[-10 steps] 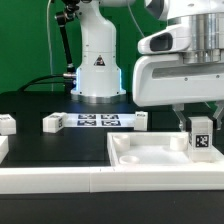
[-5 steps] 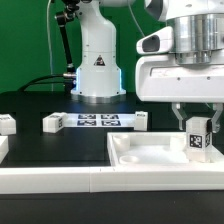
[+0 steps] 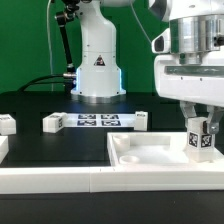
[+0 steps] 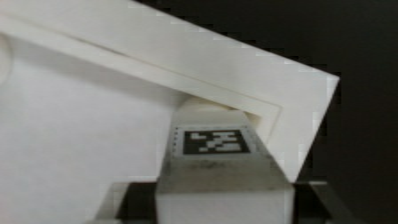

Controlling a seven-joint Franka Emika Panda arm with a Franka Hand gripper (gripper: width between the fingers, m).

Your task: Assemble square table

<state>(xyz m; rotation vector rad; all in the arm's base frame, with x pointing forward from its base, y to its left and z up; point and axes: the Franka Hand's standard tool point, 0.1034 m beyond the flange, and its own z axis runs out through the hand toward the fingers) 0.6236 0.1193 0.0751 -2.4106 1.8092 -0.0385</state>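
Barely shifted since a second ago, the arm still holds the leg (image 3: pixel 200 141) at the tabletop's corner on the exterior view's right. The tool (image 3: pixel 200 125) is closed on the leg, fingers pinching its upper part on both sides, tagged face outward. Wrist view shows the same leg (image 4: pixel 215 150) standing upright between the fingers (image 4: pixel 135 205), right at the inside of the tabletop's raised rim corner (image 4: pixel 294 85). Whether the leg's base already touches the tray floor is hard to tell; it looks seated or just above it.

Placement looks deliberate: the leg is held vertical and lined up with the corner, likely so it can be pushed or screwed into a corner socket there. The grip high on the block leaves the lower end free to enter.

Tabletop lies on the black counter (image 3: pixel 60 145) near the front, rim up. Three more legs sit loose on the counter: one at the exterior view's far left (image 3: pixel 7 124), one beside the marker board (image 3: pixel 53 122), and one at the board's other end (image 3: pixel 142 120). The marker board (image 3: pixel 97 120) lies in front of the robot base (image 3: pixel 97 70). None of the spare legs appears attached yet, so the task is judged early.
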